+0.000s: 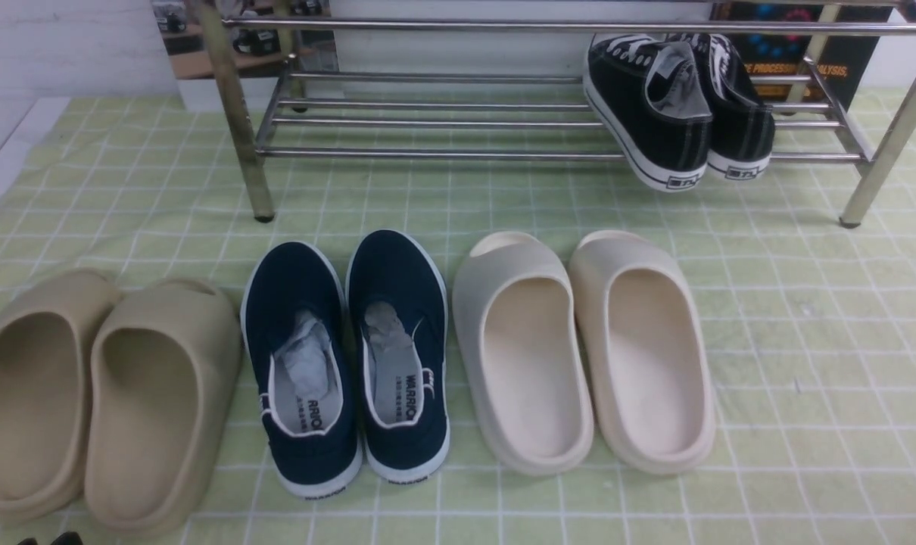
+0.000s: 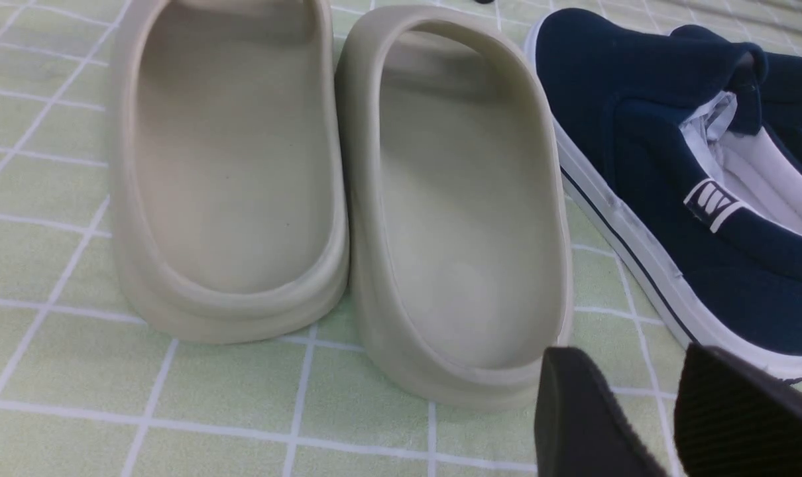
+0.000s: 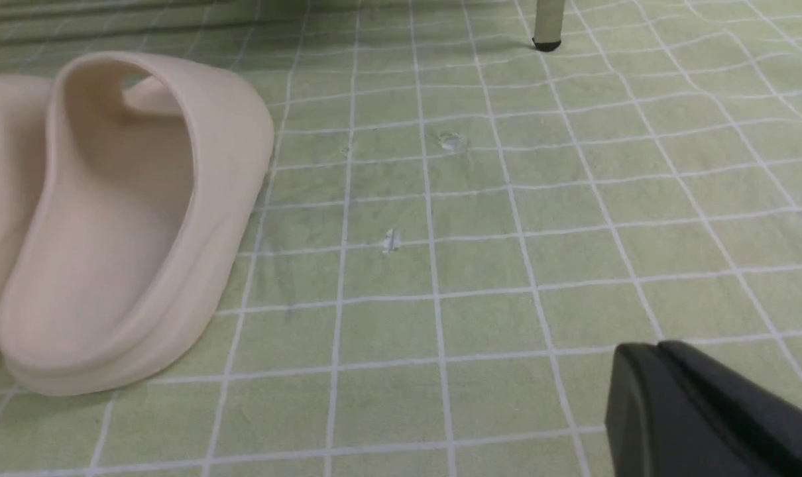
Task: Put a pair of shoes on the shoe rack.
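Black sneakers (image 1: 658,110) sit side by side on the lower shelf of the metal shoe rack (image 1: 443,154) in the front view; in the left wrist view, the left gripper (image 2: 623,358) is spread beside tan slides (image 2: 464,212); in the right wrist view, the right gripper (image 3: 649,351) is pressed together

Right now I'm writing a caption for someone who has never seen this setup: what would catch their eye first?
Probably the pair of black sneakers, side by side on the lower shelf of the steel rack, toward its right end. Next, the navy slip-ons stand out on the pale green checked cloth, between the tan slides and the cream slides.
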